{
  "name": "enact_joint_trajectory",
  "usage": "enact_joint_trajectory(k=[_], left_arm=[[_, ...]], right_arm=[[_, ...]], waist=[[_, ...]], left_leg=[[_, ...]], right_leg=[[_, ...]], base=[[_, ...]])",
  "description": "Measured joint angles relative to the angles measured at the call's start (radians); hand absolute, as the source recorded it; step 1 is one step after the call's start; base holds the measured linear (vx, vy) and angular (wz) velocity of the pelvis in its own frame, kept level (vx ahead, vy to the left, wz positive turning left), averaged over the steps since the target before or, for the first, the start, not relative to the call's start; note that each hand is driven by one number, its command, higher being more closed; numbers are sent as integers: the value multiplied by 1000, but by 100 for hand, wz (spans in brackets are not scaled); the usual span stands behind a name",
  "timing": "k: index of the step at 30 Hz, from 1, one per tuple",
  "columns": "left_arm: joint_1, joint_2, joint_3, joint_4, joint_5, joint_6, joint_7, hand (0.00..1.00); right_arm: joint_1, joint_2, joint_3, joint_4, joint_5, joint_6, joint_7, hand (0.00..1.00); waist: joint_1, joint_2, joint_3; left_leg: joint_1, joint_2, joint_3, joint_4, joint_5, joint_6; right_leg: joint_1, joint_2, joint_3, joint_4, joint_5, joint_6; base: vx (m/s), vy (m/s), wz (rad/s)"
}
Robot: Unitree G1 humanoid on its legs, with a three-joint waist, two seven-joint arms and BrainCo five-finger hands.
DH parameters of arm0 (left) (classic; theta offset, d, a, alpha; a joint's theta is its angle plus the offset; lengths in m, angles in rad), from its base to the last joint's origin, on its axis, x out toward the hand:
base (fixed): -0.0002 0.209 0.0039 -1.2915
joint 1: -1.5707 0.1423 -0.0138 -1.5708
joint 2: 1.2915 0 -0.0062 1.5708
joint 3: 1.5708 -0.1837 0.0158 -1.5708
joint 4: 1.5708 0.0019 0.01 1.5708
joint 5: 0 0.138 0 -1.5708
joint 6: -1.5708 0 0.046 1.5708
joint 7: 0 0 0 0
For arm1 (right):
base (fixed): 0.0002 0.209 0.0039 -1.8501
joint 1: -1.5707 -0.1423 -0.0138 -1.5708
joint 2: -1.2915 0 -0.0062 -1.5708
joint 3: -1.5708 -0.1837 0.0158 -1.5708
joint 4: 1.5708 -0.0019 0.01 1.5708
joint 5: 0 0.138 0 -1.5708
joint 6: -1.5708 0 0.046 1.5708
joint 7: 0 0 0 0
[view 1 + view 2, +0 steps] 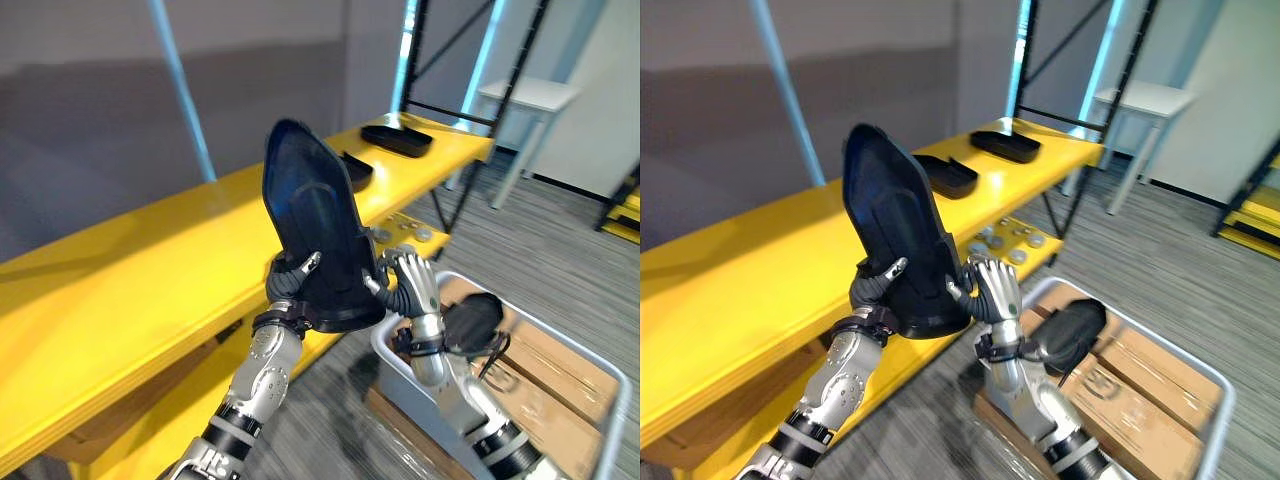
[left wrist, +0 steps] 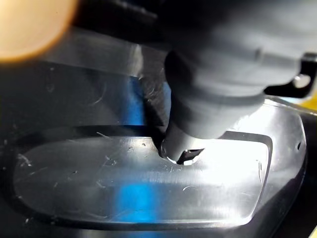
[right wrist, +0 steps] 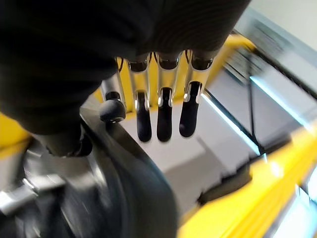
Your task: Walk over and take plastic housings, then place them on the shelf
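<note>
The black plastic housing (image 1: 310, 215) stands upright at centre frame, pointed end up. Its long axis is near vertical and leans a little toward the upper left. Both hands carry it by its broad lower end. The left hand (image 1: 288, 283) sits at its lower left, fingers curled behind the rim and thumb (image 2: 198, 114) pressed on the glossy inner face. The right hand (image 1: 412, 285) sits at its lower right. Its fingers (image 3: 164, 119) hang straight and loose, but the housing's edge is held between the thumb on the inner face and the index finger behind.

The yellow shelf (image 1: 150, 270) runs from lower left to upper right, directly behind the housing. The placing move therefore goes forward, away from the fingers, and I judge the housing must tip from upright to flat. Bare shelf lies to the left, on the left hand's side.

There are four housings in all. One is held. A second housing (image 1: 356, 170) and a third housing (image 1: 397, 138) lie on the shelf toward the upper right. A fourth housing (image 1: 472, 320) rests in the one grey bin (image 1: 560, 337) at lower right.
</note>
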Motion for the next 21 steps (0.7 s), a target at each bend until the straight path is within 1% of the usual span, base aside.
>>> enact_joint_trajectory(k=[1,2,3,4,5,6,7,8,9,10,11,12,13,14,15,16,17,18,19,20,21], left_arm=[[-1,-12,-2,-10,46,1,4,100],[-2,-34,-2,-29,165,5,25,100],[-3,-41,0,-37,208,9,34,100],[-4,-51,4,-49,309,12,55,100],[-4,-63,13,-49,400,21,85,100],[-3,-68,20,-46,435,27,97,100],[-3,-73,38,-39,495,34,119,100],[-3,-72,53,-36,524,41,131,100],[-3,-73,74,-31,552,50,144,100],[-4,-72,82,-27,562,52,150,100],[-5,-72,104,-6,579,58,164,100],[-16,-72,121,35,594,63,175,100],[-30,-70,125,60,598,68,179,100],[-49,-68,144,106,608,76,192,100],[-65,-74,164,146,608,93,195,100],[-77,-76,174,164,608,103,193,100],[-99,-86,185,177,606,120,188,100],[-130,-98,187,200,601,127,187,100],[-147,-106,187,215,589,130,185,100],[-183,-116,187,245,555,131,184,100],[-221,-117,188,276,511,131,184,100]], right_arm=[[21,6,-13,0,4,0,2,0],[48,18,-27,0,21,-2,7,0],[60,34,-37,1,29,-6,8,0],[74,76,-56,4,36,-16,8,0],[86,109,-70,4,38,-22,8,0],[93,120,-75,4,39,-24,7,0],[107,131,-80,5,45,-38,5,0],[115,132,-83,5,53,-45,5,0],[132,142,-110,2,72,-56,7,0],[146,150,-132,-2,75,-57,7,0],[180,159,-181,-12,89,-58,7,0],[231,160,-223,-41,113,-57,7,0],[262,161,-241,-64,119,-58,7,0],[315,158,-255,-94,154,-64,9,0],[344,145,-264,-97,182,-65,16,0],[360,142,-273,-98,202,-67,18,0],[392,139,-279,-103,236,-67,36,0],[433,143,-281,-126,246,-70,57,0],[455,145,-285,-140,260,-79,69,0],[490,146,-287,-165,279,-87,87,0],[509,146,-287,-170,292,-97,104,0]], waist=[[-5,0,1],[-26,-2,8],[-36,-3,9],[-58,-7,16],[-68,-7,26],[-72,-7,27],[-79,-7,27],[-83,-6,28],[-88,-8,29],[-93,-8,28],[-103,-9,28],[-113,-20,28],[-119,-35,28],[-130,-53,25],[-142,-21,18],[-148,-10,15],[-161,-1,13],[-171,0,13],[-174,0,13],[-186,3,15],[-203,6,17]], left_leg=[[16,-15,-17,-11,-6,6],[43,-38,-66,-22,-20,16],[47,-42,-92,-24,-29,24],[55,-44,-136,-26,-43,30],[73,-51,-170,-35,-42,38],[79,-56,-185,-40,-41,39],[88,-64,-209,-49,-34,31],[87,-67,-228,-51,-35,31],[80,-66,-254,-50,-36,24],[77,-65,-270,-51,-34,18],[72,-63,-303,-48,-38,1],[70,-66,-337,-41,-46,-20],[70,-75,-356,-34,-53,-31],[71,-84,-380,-27,-69,-56],[63,-44,-388,-28,-72,-77],[59,-25,-392,-32,-70,-86],[60,7,-392,-46,-65,-107],[68,35,-394,-65,-58,-124],[74,44,-394,-76,-54,-130],[82,57,-399,-92,-48,-138],[80,58,-414,-95,-44,-139]], right_leg=[[-15,-41,6,96,3,-8],[-76,-117,81,305,42,-89],[-122,-129,149,419,37,-118],[-219,-98,285,605,-38,-111],[-280,-43,367,677,-100,-106],[-301,-19,388,675,-121,-106],[-333,27,413,613,-151,-104],[-343,59,426,526,-157,-104],[-354,117,478,372,-162,-99],[-353,151,525,283,-162,-93],[-338,214,641,121,-157,-85],[-317,258,752,18,-106,-59],[-306,269,799,-9,-45,-47],[-287,266,825,-21,-66,11],[-278,296,806,-54,-67,-1],[-271,314,791,-74,-60,-12],[-259,349,780,-112,-45,-32],[-248,376,768,-133,-39,-41],[-243,386,762,-138,-38,-43],[-233,397,749,-145,-40,-46],[-231,397,736,-145,-43,-52]], base=[[179,369,108],[109,287,91],[117,223,118],[114,9,113],[137,-27,107],[171,-55,92],[191,-84,72],[202,-103,76],[230,-155,59],[254,-209,71],[324,-291,80],[223,-210,85],[274,-308,76],[248,-273,43],[296,-314,25],[216,-198,-3],[197,-191,-3],[181,-178,-4],[153,-142,6],[113,-96,17],[91,-73,22]])
